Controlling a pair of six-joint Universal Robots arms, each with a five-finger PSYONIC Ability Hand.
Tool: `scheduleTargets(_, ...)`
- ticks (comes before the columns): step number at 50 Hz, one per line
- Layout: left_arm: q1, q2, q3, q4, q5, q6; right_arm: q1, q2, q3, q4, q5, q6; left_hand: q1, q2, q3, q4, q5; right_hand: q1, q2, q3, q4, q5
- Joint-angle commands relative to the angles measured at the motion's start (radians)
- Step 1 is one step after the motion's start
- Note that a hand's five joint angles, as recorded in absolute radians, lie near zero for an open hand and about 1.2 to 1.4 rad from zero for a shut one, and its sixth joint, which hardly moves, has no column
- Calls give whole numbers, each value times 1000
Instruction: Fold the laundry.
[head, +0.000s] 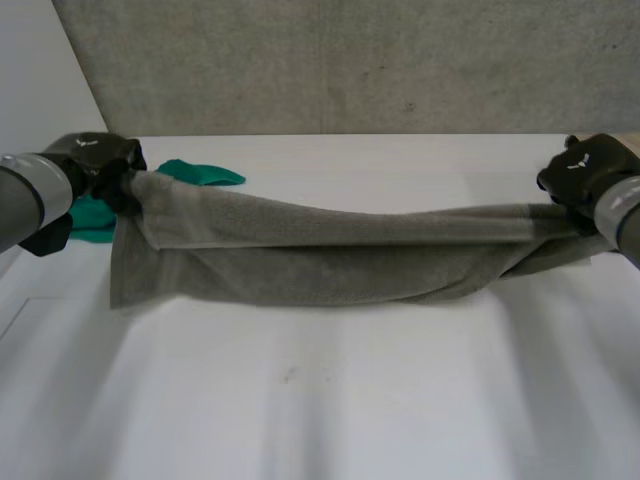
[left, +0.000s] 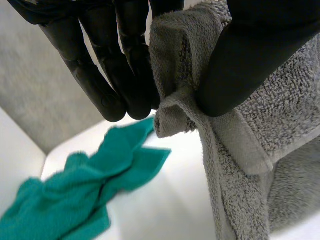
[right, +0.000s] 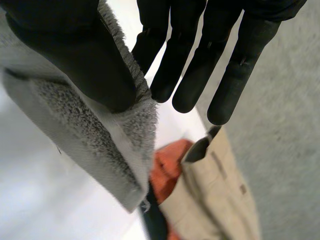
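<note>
While the grey towel (head: 330, 250) hangs stretched between the arms in the head view, the left robot hand (head: 97, 160) holds one end and the right robot hand (head: 588, 168) the other. Its middle sags toward the white tabletop (head: 320, 400).

In the left wrist view, thumb and straight fingers pinch a towel corner above a green cloth (left: 75, 195).

In the right wrist view, the thumb clamps the towel's end against the fingers, with an orange garment (right: 167, 167) and a beige garment (right: 222, 195) beyond.

I judge the folding barely begun, with these other pieces left to fold.
</note>
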Motion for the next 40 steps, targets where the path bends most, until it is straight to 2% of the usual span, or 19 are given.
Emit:
scheduleTargets(1, 10, -271, 272, -67, -45, 13, 24, 144, -104, -224, 13, -34, 295, 208, 214, 205, 253, 275, 225, 216, 202, 216)
scheduleTargets(5, -10, -370, 485, -95, -25, -13, 37, 226, -221, -393, 33, 15, 295, 208, 214, 205, 253, 275, 225, 216, 202, 216)
scheduleTargets(9, -27, -384, 699, -72, -25, -96, 57, 261, -359, -537, 79, 104, 295, 208, 214, 205, 253, 275, 225, 216, 202, 216)
scheduleTargets(14, -28, -334, 837, 93, -51, -254, 78, 255, -474, -623, 112, 257, 295, 208, 214, 205, 253, 275, 225, 216, 202, 216)
scheduleTargets(20, -31, -294, 752, 177, -87, -308, 86, 252, -476, -580, 96, 308, 295, 208, 214, 205, 253, 275, 225, 216, 202, 216)
scheduleTargets(25, -30, -306, 592, 184, -73, -277, 84, 250, -384, -487, 68, 316, 295, 208, 214, 205, 253, 275, 225, 216, 202, 216)
scheduleTargets(31, -12, -358, 379, 166, -71, -205, 89, 255, -186, -371, 8, 311, 280, 194, 200, 191, 239, 275, 225, 216, 202, 216)
scheduleTargets(33, -7, -377, 339, 157, -76, -184, 90, 266, -143, -358, -3, 311, 201, 115, 121, 112, 160, 275, 225, 216, 202, 216)
scheduleTargets(36, -1, -421, 280, 131, -82, -115, 90, 313, -81, -333, -10, 302, -100, -187, -181, -190, -142, 275, 225, 216, 202, 216)
scheduleTargets(37, -1, -438, 267, 109, -85, -75, 90, 336, -65, -327, -9, 293, -276, -362, -356, -366, -318, 275, 225, 216, 202, 216)
scheduleTargets(40, -5, -449, 253, 68, -88, -18, 90, 368, -60, -315, -3, 271, -456, -543, -536, -546, -498, 275, 225, 216, 202, 216)
